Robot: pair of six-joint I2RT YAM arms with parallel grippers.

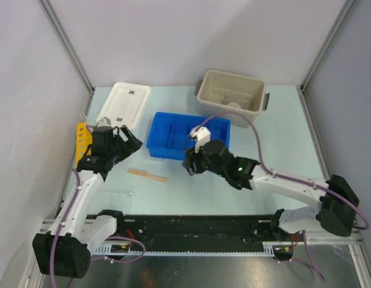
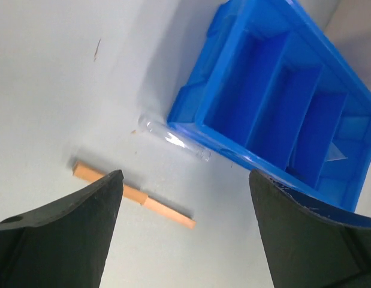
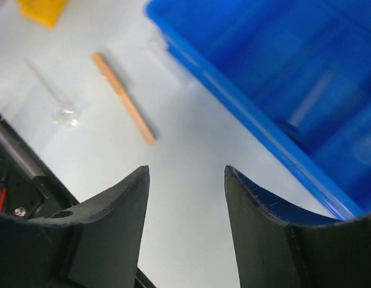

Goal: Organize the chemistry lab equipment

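A tan wooden stick [image 1: 147,174] lies flat on the table in front of the blue tray [image 1: 173,147]. My left gripper [image 1: 126,146] hovers above and to the left of the stick, open and holding nothing. In the left wrist view the stick [image 2: 134,195] lies partly behind the left finger, and a clear glass tube [image 2: 175,141] rests against the tray's outer wall. My right gripper [image 1: 191,165] hangs open and empty at the tray's near edge. Its wrist view shows the stick [image 3: 123,98], a small clear glass piece [image 3: 64,113] and a faint tube inside the tray [image 3: 311,99].
The blue divided tray [image 2: 275,90] sits mid-table. Behind it stand a beige tub [image 1: 232,93] at the back right and a white lid [image 1: 124,102] at the back left. A yellow rack [image 1: 81,141] lies at the left edge beside my left arm.
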